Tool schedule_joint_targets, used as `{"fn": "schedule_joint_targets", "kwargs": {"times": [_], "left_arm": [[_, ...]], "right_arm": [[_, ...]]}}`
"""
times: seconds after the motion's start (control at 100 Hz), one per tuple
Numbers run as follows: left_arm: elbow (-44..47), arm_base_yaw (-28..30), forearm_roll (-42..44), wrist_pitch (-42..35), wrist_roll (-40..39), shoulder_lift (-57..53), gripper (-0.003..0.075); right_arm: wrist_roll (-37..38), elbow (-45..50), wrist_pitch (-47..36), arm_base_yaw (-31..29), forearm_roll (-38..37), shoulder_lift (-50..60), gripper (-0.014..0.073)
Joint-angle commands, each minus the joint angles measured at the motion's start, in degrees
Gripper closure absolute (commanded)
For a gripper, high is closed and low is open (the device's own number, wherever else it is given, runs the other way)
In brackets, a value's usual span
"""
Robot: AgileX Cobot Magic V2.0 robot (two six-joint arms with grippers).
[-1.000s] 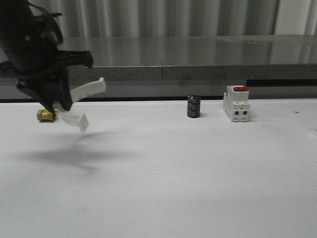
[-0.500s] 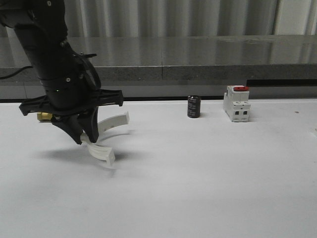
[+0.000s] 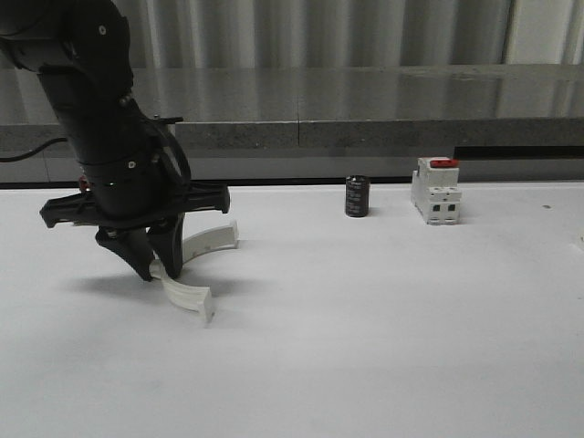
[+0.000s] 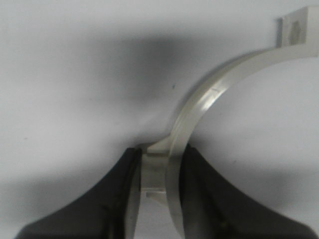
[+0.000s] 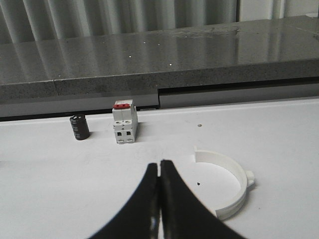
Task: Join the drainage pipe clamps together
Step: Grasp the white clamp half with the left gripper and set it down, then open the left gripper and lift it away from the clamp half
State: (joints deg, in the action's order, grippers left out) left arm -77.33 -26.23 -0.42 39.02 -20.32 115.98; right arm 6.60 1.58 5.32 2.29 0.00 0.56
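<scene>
My left end effector (image 3: 153,265) pinches one white clamp half (image 3: 196,272) low over the worktop (image 3: 383,310), my right end effector (image 5: 159,174) is pressed together beside the other half (image 5: 227,186), unjoined

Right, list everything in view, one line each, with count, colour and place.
Clamp half-ring in the left grip: one, white, low over the table's left part.
Second clamp half-ring: one, white, flat on the table beyond the right gripper.
Cylinder: one, black, at the table's far edge.
Switch: one, white with red top, right of the cylinder.
Table: one, white.
Left gripper: black, fingers clamped on the half-ring.
Right gripper: black, shut, empty.
</scene>
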Motion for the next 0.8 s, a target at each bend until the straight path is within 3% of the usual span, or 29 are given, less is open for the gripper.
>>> {"fn": "schedule_joint_targets", "kwargs": {"times": [0.0,0.1,0.18,0.42,0.79], "left_arm": [[-1.5,-0.6,0.0,-0.3,-0.5,-2.9,0.0416],[-1.7,-0.6,0.0,0.4,-0.5,-2.9,0.0227],[-2.1,-0.6,0.4,0.6,-0.5,-3.3,0.0156],[-2.6,0.5,3.0,1.4,4.3,-9.3,0.0154],[-0.3,11.6,3.0,1.5,16.1,-25.3,0.0155]], "right_arm": [[-0.3,-1.0,-4.7,0.0,0.0,0.9,0.0661],[-0.3,-1.0,-4.7,0.0,0.0,0.9,0.0661],[-0.3,-1.0,-4.7,0.0,0.0,0.9,0.0661],[-0.3,-1.0,-4.7,0.0,0.0,0.9,0.0661],[-0.3,-1.0,-4.7,0.0,0.0,0.9,0.0661]]}}
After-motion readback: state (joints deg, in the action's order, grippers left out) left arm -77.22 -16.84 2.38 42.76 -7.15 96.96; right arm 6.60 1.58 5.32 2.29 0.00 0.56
